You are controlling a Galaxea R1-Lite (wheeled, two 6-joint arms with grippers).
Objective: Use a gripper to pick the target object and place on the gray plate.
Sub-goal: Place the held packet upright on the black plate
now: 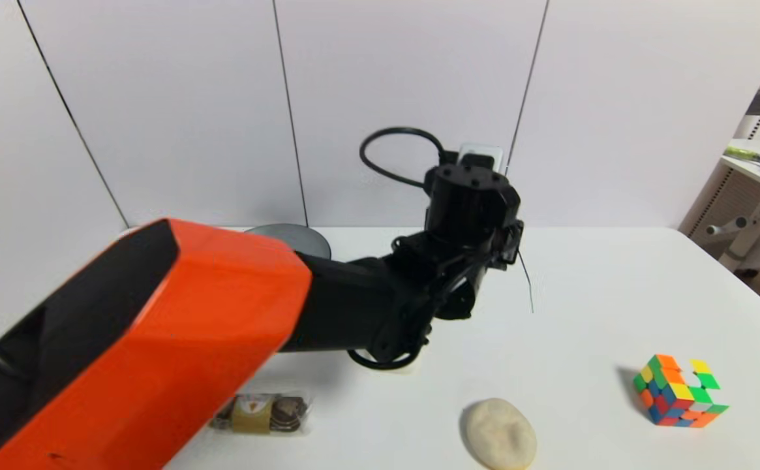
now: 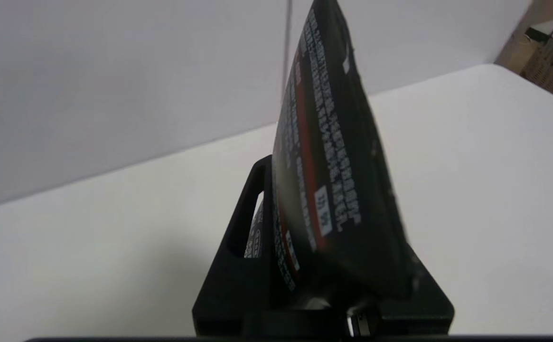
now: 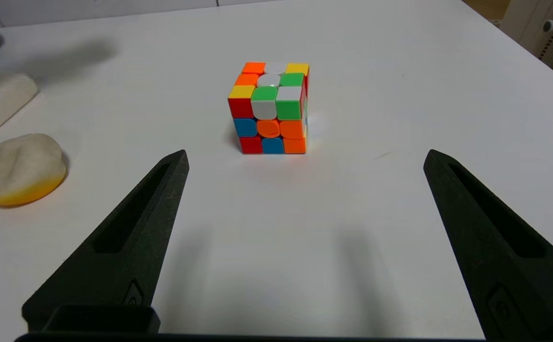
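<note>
Between left pincer (image 2: pixel 323 285) fingers, tube (image 2: pixel 328 180).

White panelled wall (image 1: pixel 380 98) with dark seams behind white table (image 1: pixel 601 313); white desk (image 1: pixel 755 196) rightward.

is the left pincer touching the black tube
Touching. In the left wrist view the left pincer is shut on the black tube, whose wide end is wedged between its fingers, lifted above the white table.
</note>
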